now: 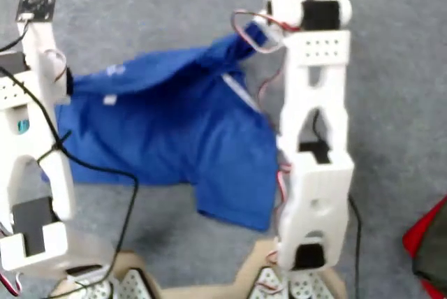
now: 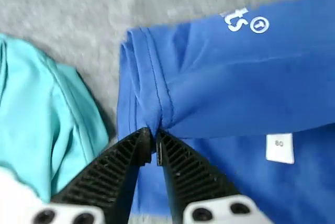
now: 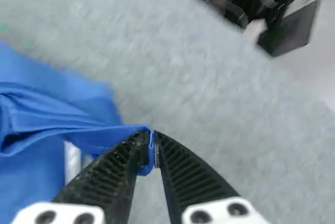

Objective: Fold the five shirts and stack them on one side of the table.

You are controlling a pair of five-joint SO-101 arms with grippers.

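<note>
Blue shirt [image 1: 174,138] sprawls across our grey table [image 1: 398,82], its far edge held up between both arms | our left gripper [image 2: 153,139] clamped on a bunched hem | our right gripper [image 3: 152,141] pinching a blue corner | teal shirt [image 2: 42,119] just beside the blue one | red cloth [image 1: 427,232] at the table's edge

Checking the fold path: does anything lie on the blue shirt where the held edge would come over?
Nothing visible does. The left gripper and right gripper pinch an edge of the blue shirt; its spread part is bare. A teal shirt lies beside it, not on it.
</note>
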